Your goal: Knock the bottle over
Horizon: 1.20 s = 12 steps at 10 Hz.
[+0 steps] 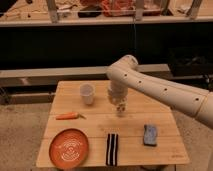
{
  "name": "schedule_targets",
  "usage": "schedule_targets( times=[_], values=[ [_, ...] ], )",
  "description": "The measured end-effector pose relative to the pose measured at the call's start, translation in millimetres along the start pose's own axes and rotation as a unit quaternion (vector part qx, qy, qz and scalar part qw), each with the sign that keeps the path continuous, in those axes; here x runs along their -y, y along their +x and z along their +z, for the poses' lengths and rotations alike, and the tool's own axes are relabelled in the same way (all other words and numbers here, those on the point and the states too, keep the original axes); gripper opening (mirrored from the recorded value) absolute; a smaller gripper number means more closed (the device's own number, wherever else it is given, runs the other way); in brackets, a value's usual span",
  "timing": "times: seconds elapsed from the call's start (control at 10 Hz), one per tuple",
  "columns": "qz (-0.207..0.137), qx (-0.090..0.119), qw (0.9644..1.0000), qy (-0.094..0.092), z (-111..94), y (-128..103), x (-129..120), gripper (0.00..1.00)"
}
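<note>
We see the gripper (119, 105) pointing straight down over the middle of the wooden table (100, 125), at the end of a white arm (165, 90) that reaches in from the right and bends at an elbow above the table's far edge. Whether it is spread or closed we cannot tell, as its lower end blends into what is beneath it. Right at its tip sits a small pale shape that we take to be the bottle (120, 112). It appears upright and touching or nearly touching the gripper, though much of it is hidden.

To the left of the gripper, near the far side of the table, a white cup (87, 93) stands upright, well apart from the bottle. Nearer the left edge lies an orange carrot (67, 116). In the near-left corner rests a round orange plate (69, 148) with a pale pattern, and just to its right lies a black-and-white striped cloth (112, 149). A blue-grey sponge (150, 135) lies toward the near right, below the arm.
</note>
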<state>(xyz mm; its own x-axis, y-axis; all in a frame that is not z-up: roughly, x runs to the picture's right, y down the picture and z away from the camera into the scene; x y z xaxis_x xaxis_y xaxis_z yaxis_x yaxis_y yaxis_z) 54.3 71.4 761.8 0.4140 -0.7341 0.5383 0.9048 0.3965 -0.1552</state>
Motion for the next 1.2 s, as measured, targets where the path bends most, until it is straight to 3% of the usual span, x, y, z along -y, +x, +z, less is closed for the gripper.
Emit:
schedule_targets(
  times=[0.3,0.7,1.2],
  values=[
    [0.016,0.011,0.9997,0.013,1,12,1,0.03],
    [0.016,0.044,0.9984,0.033,8,17,6,0.03],
    [-0.008,0.052,0.9984,0.021,12,2,33,0.03]
  ],
)
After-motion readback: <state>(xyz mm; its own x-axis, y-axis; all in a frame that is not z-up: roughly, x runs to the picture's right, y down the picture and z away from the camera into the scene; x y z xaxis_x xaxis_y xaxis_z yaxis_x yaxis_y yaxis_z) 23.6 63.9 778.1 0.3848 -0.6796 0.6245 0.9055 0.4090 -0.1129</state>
